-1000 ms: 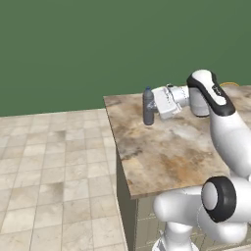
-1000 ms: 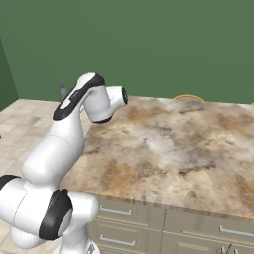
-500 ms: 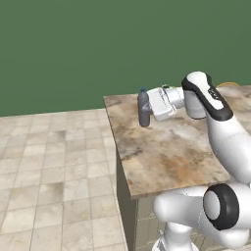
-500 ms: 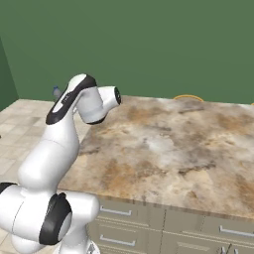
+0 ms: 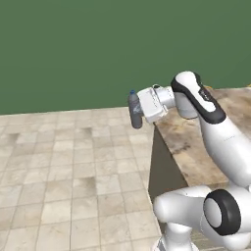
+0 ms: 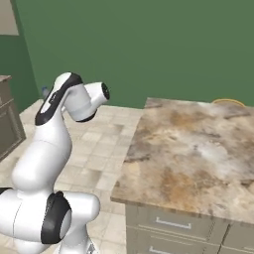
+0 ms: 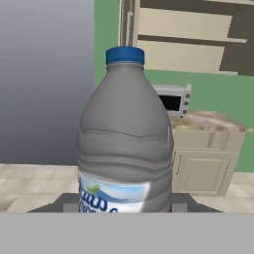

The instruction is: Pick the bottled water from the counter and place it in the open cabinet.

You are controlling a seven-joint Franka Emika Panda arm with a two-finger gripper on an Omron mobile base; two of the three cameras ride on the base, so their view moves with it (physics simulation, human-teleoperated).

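The hand (image 5: 138, 109) is gripping the bottled water (image 5: 134, 109) upright, its blue cap on top, out past the tabletop (image 5: 206, 142) edge and above the tiled floor (image 5: 68, 171). Beyond the bottle, the open cabinet (image 7: 183, 42) is hanging above a grey microwave (image 7: 172, 99).

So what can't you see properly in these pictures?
- Hand view: the bottled water hides the fingers gripping it, and its label is cut off at the bottom.
- Hand view: the open cabinet runs off the top and right edges.
- Right base view: the arm hides most of the bottle.
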